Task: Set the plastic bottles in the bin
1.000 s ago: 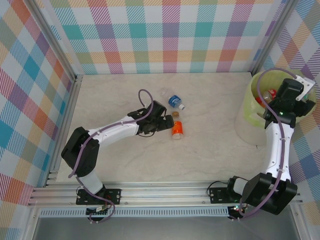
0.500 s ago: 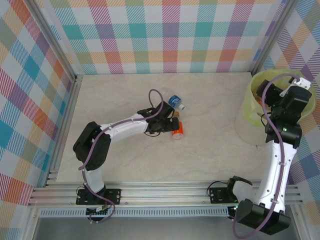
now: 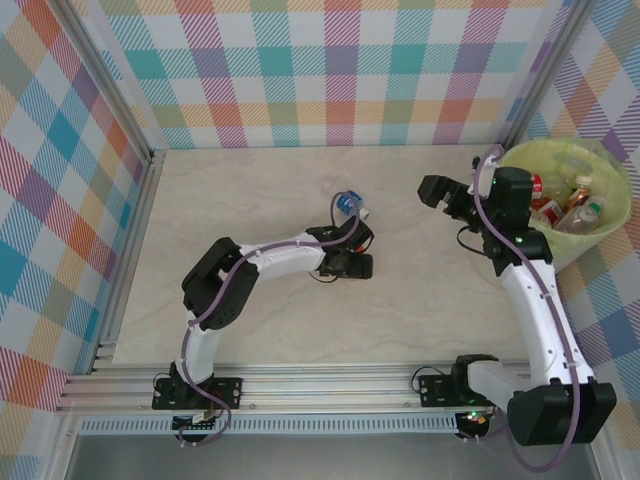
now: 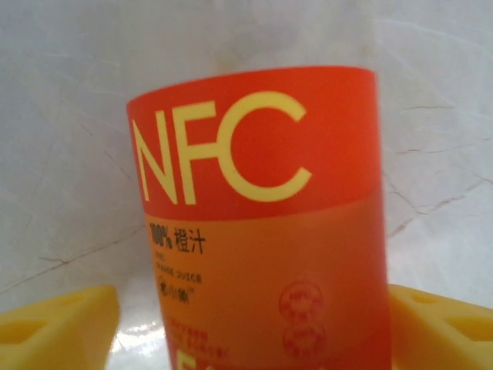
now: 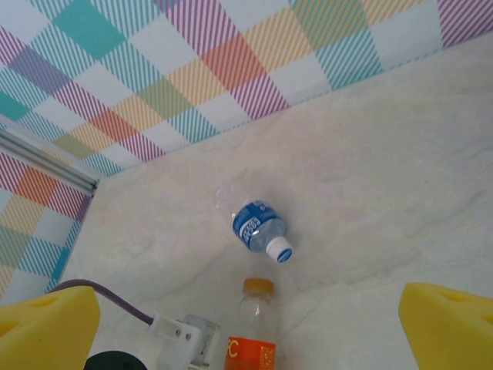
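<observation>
Watching the top feed, I see both arms have shifted in the last second. My right end effector (image 3: pixel 437 192) was over the bin (image 3: pixel 605 240) a moment ago. It has now swung out left above the table (image 3: pixel 250 190), its yellow fingers (image 5: pixel 451 324) spread wide with nothing between them. I take that as a drop finished, since several bottles (image 3: pixel 541 189) lie inside the lime-green bin.

Meanwhile the left arm has stretched further across. The left end effector (image 3: pixel 357 265) now sits over the orange NFC juice bottle (image 4: pixel 262 216), which lies on its side near the table's middle. On the left wrist feed its fingers (image 4: pixel 58 327) stand either side of the label, open, with a gap showing on one side, so there is no grip yet.

The blue-labelled water bottle (image 5: pixel 258 226) lies just beyond, its white cap turned toward the juice bottle's cap, the two near but apart. By my reckoning two bottles remain outside the bin. Closing on the juice bottle comes next, and its round body could roll.
</observation>
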Available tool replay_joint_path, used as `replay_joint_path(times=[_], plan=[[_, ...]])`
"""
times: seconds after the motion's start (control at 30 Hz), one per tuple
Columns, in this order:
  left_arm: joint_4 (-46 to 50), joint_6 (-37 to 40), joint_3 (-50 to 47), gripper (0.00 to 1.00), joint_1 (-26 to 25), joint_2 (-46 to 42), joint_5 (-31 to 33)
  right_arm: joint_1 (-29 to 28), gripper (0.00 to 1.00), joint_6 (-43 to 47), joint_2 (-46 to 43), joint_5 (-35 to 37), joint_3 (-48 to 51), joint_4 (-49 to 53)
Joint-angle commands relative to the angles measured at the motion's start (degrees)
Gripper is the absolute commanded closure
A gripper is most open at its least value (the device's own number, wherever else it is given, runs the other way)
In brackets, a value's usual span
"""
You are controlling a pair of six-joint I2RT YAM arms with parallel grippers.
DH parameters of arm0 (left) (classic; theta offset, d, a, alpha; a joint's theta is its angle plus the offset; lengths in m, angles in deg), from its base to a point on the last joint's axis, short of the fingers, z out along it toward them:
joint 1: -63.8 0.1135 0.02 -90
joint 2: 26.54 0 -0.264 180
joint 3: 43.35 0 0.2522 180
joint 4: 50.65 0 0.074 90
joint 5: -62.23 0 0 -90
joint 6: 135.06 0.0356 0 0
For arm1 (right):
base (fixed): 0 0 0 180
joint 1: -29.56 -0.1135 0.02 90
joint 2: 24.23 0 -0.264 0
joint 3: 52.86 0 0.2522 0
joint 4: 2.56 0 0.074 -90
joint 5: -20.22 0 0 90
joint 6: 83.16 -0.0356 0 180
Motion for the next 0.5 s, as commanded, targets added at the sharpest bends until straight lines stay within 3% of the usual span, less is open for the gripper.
replay_joint_path(times=[0.0, 0.13, 0.27, 0.47], plan=[[-0.9, 1.8, 1.3, 0.30, -0.8, 0.9, 2.3, -2.2, 0.00, -5.2, 2.3, 0.6, 2.5, -3.0], [-6.2, 5.9, -2.1, 0.42, -0.8, -2.1, -1.3, -4.4, 0.00, -9.0, 6.0, -1.8, 3.4, -2.3], [-19.6, 11.5, -11.2, 0.49, -0.7, -9.4, -7.2, -4.8, 0.00, -12.9, 8.9, -6.8, 4.5, -2.6], [-30.0, 15.1, -19.2, 0.52, -0.7, -17.2, -14.1, -5.8, 0.00, -15.2, 11.7, -11.1, 6.5, -4.9]])
